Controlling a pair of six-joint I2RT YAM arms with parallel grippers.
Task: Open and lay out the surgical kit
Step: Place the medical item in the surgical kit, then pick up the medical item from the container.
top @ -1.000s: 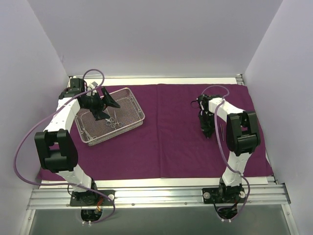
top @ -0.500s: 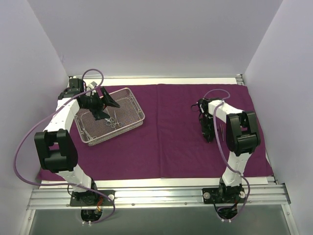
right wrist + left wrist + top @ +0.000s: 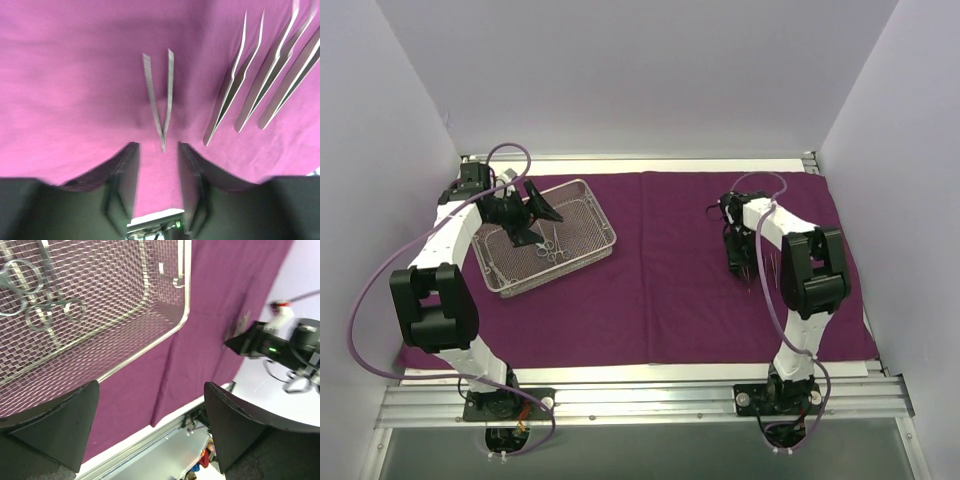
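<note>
The dark purple cloth wrap (image 3: 650, 300) lies spread flat over almost the whole table, with one straight fold line running front to back down its middle. A thin pale strip of tabletop (image 3: 620, 372) shows at its near edge. Plain pale walls (image 3: 640, 80) close the space at the back and on both sides, and a grooved aluminium rail (image 3: 650, 400) carries the arm bases in front.

The left gripper (image 3: 151, 387) hangs above the wire-mesh tray (image 3: 187, 290), its jaws spread wide with nothing between them. In its wrist view the mesh floor fills the space ahead and to the left of the fingers, and the tray's rounded corner lies just ahead of the gap. Scissor-like instruments (image 3: 35, 307) with ring handles lie on the mesh ahead of the left finger. To the right of the tray, the cloth runs out to the table edge.

The right gripper (image 3: 157, 146) sits low over the right half of the cloth, well apart from the tray. Its jaws stand a little apart and grip nothing. A pair of tweezers (image 3: 159, 90) lies flat on the cloth straight ahead, its joined end reaching just between the fingertips and its two prongs pointing away. Three further tweezers (image 3: 214, 120) lie side by side on the cloth ahead and to the right, slightly fanned.
</note>
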